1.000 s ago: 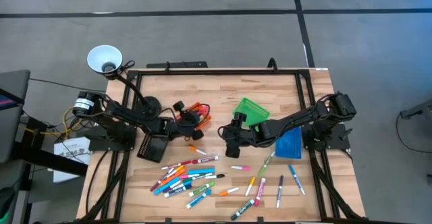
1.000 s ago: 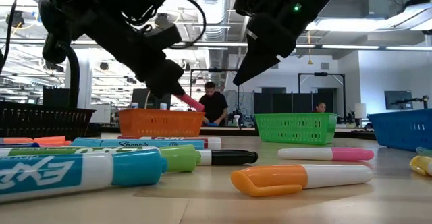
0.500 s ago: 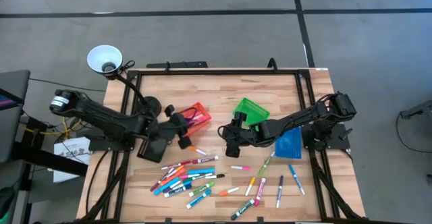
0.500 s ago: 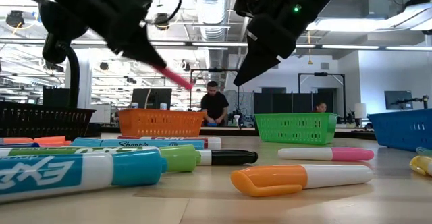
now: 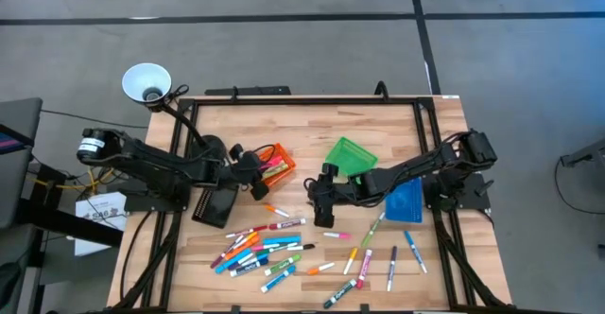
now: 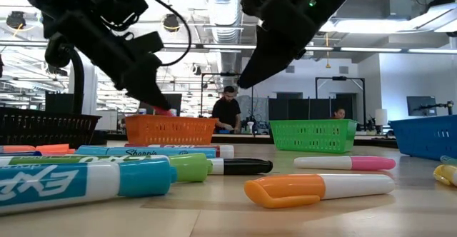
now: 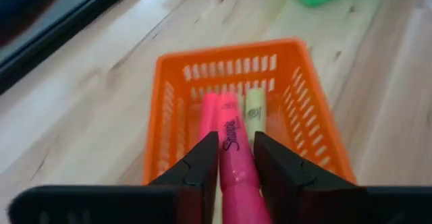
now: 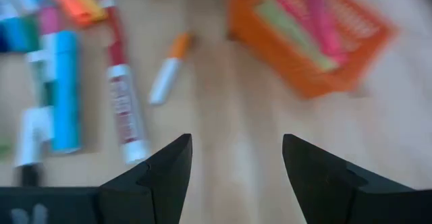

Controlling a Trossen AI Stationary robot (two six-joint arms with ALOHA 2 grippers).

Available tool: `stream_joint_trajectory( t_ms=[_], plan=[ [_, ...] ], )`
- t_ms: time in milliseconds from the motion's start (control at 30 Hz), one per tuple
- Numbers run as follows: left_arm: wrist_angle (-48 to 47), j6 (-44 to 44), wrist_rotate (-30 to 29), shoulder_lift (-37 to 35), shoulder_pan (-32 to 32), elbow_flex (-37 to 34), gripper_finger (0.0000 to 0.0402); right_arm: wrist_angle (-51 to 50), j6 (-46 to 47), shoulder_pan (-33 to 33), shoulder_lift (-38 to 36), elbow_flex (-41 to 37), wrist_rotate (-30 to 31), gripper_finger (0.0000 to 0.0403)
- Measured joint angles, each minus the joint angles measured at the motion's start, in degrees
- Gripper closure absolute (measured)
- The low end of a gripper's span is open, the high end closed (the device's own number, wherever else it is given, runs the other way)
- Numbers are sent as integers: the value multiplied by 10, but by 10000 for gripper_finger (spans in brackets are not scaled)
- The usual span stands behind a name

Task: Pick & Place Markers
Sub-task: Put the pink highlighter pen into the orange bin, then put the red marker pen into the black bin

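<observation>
Wooden table point(image 5: 312, 139), workshop room behind

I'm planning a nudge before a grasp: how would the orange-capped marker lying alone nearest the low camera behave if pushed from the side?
The orange-capped marker looks round-bodied, lying flat on the smooth wooden table, so a sideways push would probably roll it. It seems stiff plastic, likely light, and would probably keep its shape. Nothing touches it, so it may roll freely.

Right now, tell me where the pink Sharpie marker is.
The pink Sharpie marker sits between the left gripper fingers, over the orange bin on the table's left half in the high view, above markers already inside.
</observation>
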Motion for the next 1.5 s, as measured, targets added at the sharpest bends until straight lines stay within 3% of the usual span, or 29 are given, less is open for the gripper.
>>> stream_joint_trajectory(
  t_ms=[333, 867, 1000, 1300, 1500],
  plan=[
    [54, 16, 10, 24, -2, 2, 258, 101, -65, 15, 96, 4, -117, 182],
    [68, 15, 9, -14, -18, 1, 281, 138, -60, 0, 168, 10, -136, 188],
    [67, 14, 9, -15, -18, -1, 281, 142, -61, -1, 175, 11, -139, 218],
    [67, 14, 9, -15, -18, -1, 280, 139, -44, -17, 169, 11, -186, 339],
    [68, 14, 9, -15, -18, -1, 280, 120, -25, -19, 157, 8, -205, 337]
  ],
)
